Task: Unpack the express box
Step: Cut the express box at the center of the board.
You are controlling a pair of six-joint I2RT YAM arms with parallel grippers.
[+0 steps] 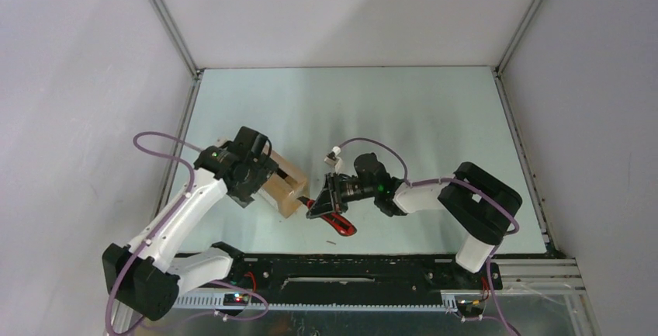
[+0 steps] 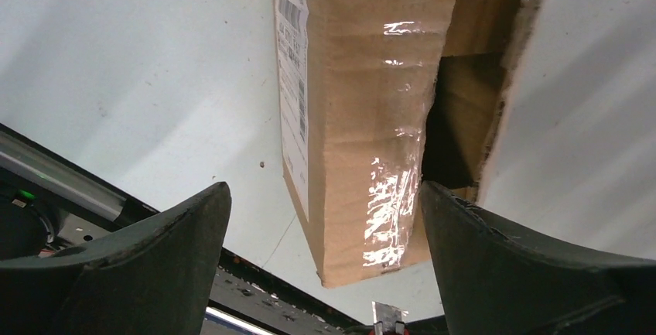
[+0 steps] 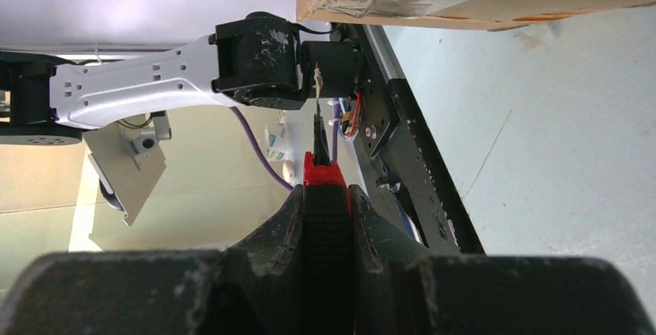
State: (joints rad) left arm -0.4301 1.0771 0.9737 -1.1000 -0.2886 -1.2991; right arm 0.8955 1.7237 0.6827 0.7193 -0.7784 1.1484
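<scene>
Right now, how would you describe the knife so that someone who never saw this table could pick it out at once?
Look at the near edge of the pale table, between the two arms. The right gripper is shut on the utility knife, just right of the express box. It is the only red-and-black thing there; the box beside it is brown cardboard.

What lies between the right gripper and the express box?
The red nose of the utility knife, clamped in the right gripper, beside the express box; top view.
</scene>
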